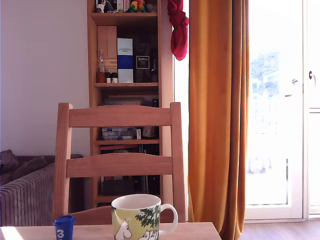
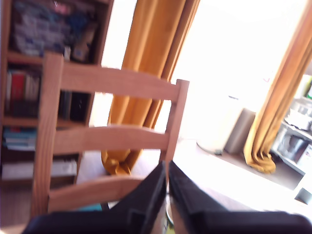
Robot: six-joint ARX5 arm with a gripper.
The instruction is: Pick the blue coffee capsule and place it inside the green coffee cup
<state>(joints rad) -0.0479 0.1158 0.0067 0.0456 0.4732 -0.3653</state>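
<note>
Two items stand apart on the tabletop: capsule at the exterior view's left, mug centre. My pincer reads clenched, empty, aimed at the chair. Risk: descending blind, I could topple the capsule.

In the exterior view we find the blue coffee capsule on the worktop, to the left of the green coffee cup and apart from it (the cup's handle points to that view's right). Behind both stands a chair, with a bookshelf behind it. A sofa sits at the left, a curtain at the right. In the wrist view the hand hangs before the chair back.
</note>
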